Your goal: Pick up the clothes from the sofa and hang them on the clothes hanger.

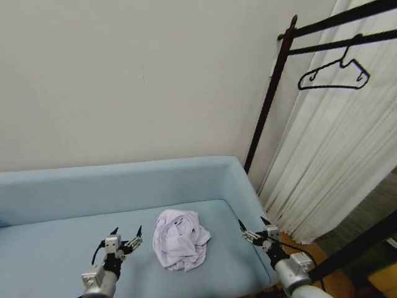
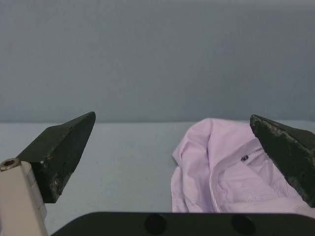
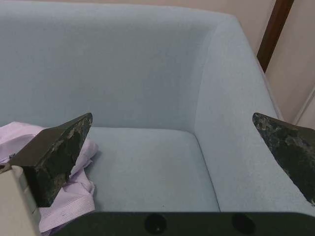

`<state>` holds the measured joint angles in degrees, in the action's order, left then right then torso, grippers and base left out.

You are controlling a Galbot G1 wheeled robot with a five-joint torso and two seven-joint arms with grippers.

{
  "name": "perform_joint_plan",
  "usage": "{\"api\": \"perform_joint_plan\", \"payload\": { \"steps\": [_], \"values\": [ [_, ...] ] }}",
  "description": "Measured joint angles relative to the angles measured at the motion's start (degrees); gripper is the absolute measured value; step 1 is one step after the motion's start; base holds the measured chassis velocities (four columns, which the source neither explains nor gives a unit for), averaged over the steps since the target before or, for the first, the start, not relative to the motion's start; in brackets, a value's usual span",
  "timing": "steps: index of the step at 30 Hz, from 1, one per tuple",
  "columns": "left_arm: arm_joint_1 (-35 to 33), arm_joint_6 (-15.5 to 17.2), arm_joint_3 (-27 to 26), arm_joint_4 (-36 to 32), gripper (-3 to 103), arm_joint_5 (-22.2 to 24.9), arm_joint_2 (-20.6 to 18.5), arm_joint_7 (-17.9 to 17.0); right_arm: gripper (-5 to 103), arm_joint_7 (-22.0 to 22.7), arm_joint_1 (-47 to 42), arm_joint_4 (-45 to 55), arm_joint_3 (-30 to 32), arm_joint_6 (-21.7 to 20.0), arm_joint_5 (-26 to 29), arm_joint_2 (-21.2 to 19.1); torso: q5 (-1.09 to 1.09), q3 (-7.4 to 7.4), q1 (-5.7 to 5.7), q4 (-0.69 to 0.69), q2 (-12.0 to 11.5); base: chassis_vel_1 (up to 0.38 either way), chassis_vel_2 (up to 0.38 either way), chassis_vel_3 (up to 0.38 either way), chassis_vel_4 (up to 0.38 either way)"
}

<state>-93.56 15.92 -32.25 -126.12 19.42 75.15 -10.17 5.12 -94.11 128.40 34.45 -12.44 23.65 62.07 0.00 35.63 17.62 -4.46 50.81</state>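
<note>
the lilac shirt (image 1: 181,239) lies crumpled in a heap on the sofa (image 1: 56,239) seat, between your two grippers. your left gripper (image 1: 126,234) hovers just beside it, jaws spread wide and holding nothing. your right gripper (image 1: 252,225) hangs near the sofa's arm, jaws equally wide and empty. expect the cloth to be light, limp and shapeless, sagging once lifted. pinch a raised fold near the collar (image 2: 246,157), not a flat layer.

A pale lilac, finely striped shirt (image 1: 180,240) lay crumpled in a loose heap on the seat of the light blue sofa (image 1: 124,186), toward its right end. A black clothes hanger (image 1: 335,76) hung from a bar of the dark rack (image 1: 267,99) beside the sofa.
</note>
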Motion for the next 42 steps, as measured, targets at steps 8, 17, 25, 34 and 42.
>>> {"api": "perform_joint_plan", "payload": {
  "steps": [8,17,25,34,42],
  "values": [
    [7.57,5.84,10.78,8.25,100,1.22,-1.81,-10.72,100,3.9,3.96,-2.79,-4.38,-1.97,2.85,-3.58,0.0,0.0,0.01,-0.02,0.0,0.0,0.0,0.0,0.0],
    [11.24,4.18,17.4,16.97,100,0.54,1.46,-11.86,100,4.7,5.69,-6.7,-5.89,-2.0,3.65,-6.51,0.01,0.0,0.01,-0.02,0.0,0.0,0.0,0.0,0.0],
    [12.81,3.19,18.5,20.63,100,4.93,3.63,-11.57,100,4.94,5.6,-7.77,-5.79,-1.97,3.72,-6.82,0.01,0.0,0.0,-0.01,0.0,0.0,0.0,0.0,0.0],
    [11.89,2.55,17.82,20.95,102,7.2,3.97,-11.71,100,4.95,5.62,-8.52,-6.06,-1.71,3.24,-6.35,0.0,-0.01,0.0,0.0,0.0,0.0,0.0,0.0,0.0],
    [12.0,2.13,18.01,22.01,82,7.26,4.36,-11.44,100,4.98,5.51,-8.44,-6.33,-1.62,3.03,-6.47,0.0,-0.01,0.0,-0.01,0.0,0.0,0.0,0.0,0.0]
  ]
}}
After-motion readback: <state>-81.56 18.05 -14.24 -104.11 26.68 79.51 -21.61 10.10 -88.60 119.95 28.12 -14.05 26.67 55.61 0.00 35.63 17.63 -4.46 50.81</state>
